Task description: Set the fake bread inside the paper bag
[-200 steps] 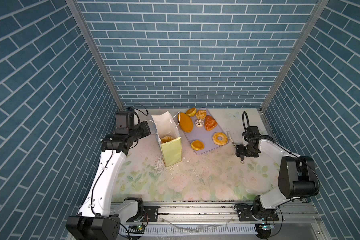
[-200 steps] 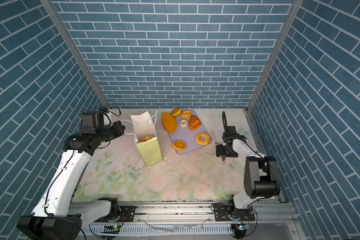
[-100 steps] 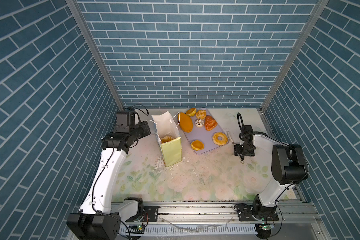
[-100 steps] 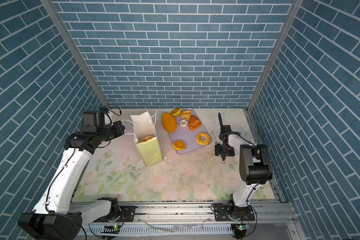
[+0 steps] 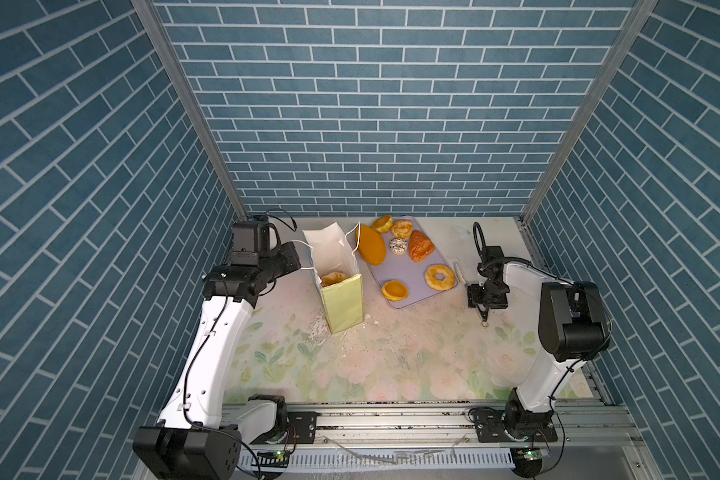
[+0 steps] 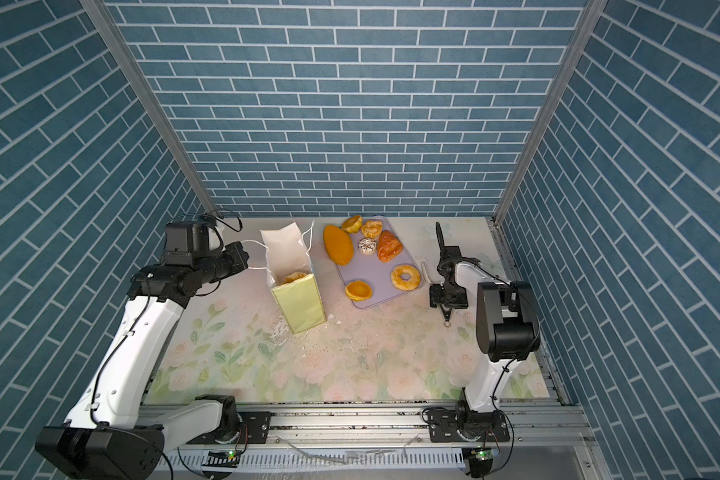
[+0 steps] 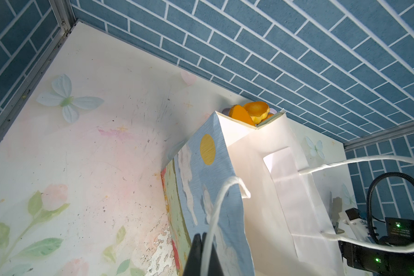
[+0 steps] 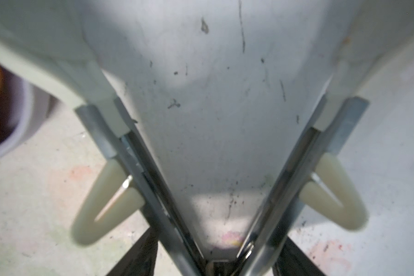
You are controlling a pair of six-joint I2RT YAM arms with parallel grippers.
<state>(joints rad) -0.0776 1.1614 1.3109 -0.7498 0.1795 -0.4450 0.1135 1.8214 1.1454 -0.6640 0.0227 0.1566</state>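
Observation:
The paper bag (image 5: 341, 303) stands open left of the tray, with one piece of fake bread (image 5: 334, 277) inside. My left gripper (image 5: 298, 262) is shut on its white cord handle (image 7: 215, 210), level with the bag's rim. On the lavender tray (image 5: 412, 270) lie a long oval loaf (image 5: 371, 245), a croissant (image 5: 421, 246), a speckled ball (image 5: 399, 246), a ring doughnut (image 5: 440, 277) and small round buns (image 5: 394, 289). My right gripper (image 5: 485, 297) is low over the table, right of the tray. Its black fingers (image 8: 141, 251) press both arms of the metal tongs (image 8: 153, 191).
The tongs' white tips (image 5: 458, 272) point toward the back, close to the tray's right edge. Crumbs and worn patches (image 5: 316, 336) mark the floral mat in front of the bag. Blue brick walls close in three sides, and a metal rail (image 5: 391, 419) runs along the front.
My right arm's elbow has swung back and to the left, and its gripper has narrowed onto the tongs. The left arm and the bag have stayed where they were.

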